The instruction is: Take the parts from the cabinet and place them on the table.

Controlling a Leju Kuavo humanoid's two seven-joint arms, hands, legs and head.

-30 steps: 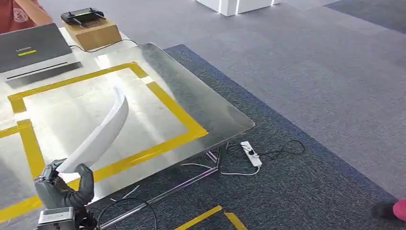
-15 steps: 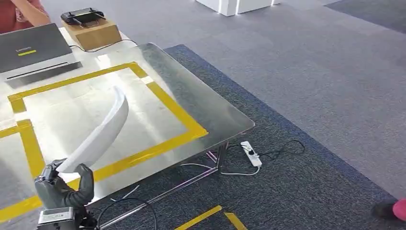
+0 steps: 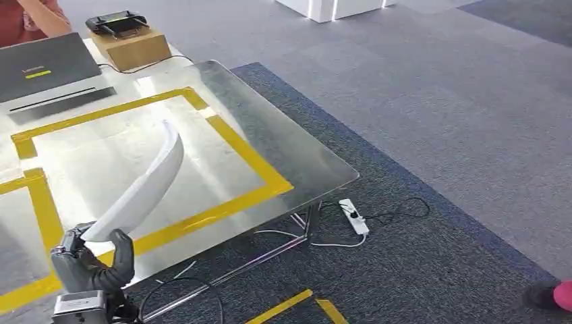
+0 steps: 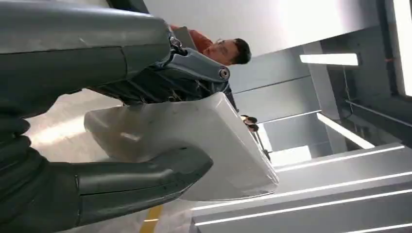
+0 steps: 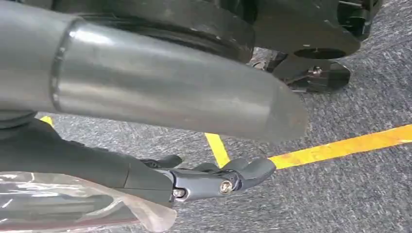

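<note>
Head view, from left: the left hand, grey and ribbed, grips the lower end of a long curved white plastic part, which rises tilted over the shiny metal table with its yellow tape borders. Right wrist view: the right hand hangs over grey carpet, fingers apart, holding nothing.

Grey laptop beside cardboard box — power strip on carpet.
</note>
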